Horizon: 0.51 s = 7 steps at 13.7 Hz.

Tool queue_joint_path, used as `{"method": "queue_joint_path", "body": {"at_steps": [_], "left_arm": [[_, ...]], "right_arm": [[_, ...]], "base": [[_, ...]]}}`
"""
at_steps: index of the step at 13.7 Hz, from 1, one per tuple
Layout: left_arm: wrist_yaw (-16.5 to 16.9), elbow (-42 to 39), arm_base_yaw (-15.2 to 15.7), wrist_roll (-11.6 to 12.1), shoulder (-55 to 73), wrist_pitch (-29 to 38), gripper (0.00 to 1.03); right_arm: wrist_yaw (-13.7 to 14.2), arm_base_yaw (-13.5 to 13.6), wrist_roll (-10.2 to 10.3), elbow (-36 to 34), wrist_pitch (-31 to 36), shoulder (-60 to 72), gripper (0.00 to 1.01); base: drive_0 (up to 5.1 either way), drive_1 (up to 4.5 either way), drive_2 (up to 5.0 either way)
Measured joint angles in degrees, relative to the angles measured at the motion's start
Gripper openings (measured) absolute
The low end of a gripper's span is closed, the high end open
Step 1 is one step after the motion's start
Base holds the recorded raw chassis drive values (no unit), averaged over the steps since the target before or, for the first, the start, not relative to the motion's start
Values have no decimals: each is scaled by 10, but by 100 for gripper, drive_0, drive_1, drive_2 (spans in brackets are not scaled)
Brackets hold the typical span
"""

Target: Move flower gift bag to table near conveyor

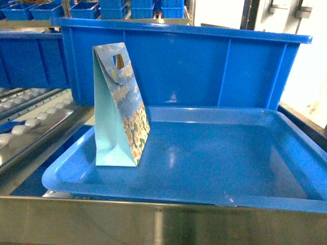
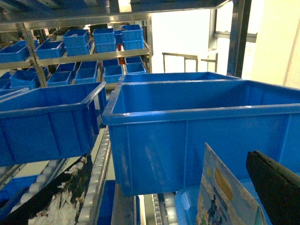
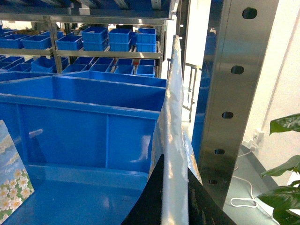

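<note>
glossy blue plastic tray [image 1: 214,191], printed paper bag [image 1: 120,109], brushed steel ledge [image 1: 153,224].

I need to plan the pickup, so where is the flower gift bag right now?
In the head view the flower gift bag stands upright at the left end of the shallow blue tray, in front of the big blue bin.

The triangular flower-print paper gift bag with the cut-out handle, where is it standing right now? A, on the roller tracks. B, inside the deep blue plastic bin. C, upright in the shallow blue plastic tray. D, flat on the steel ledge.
C: the triangular flower-print paper gift bag stands upright on the floor of the shallow blue plastic tray, in front of the deep blue plastic bin.
</note>
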Motion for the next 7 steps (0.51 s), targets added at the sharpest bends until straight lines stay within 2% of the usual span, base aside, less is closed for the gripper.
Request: {"method": "queue_joint_path", "body": {"at_steps": [1,3,5,7], "left_arm": [[-3,20,-10,-2,26,9,98],[-21,51,-45,9,74,14,98],[-56,79,-78,15,131,7,98],[-87,85,-91,13,168,-1,98]], "right_arm": [[0,0,0,0,0,0,3],[0,0,0,0,0,0,3],[0,0,0,0,0,0,3],[0,0,0,0,0,0,3]], "base": [[0,0,0],[0,0,0],[0,0,0],[0,0,0]]}}
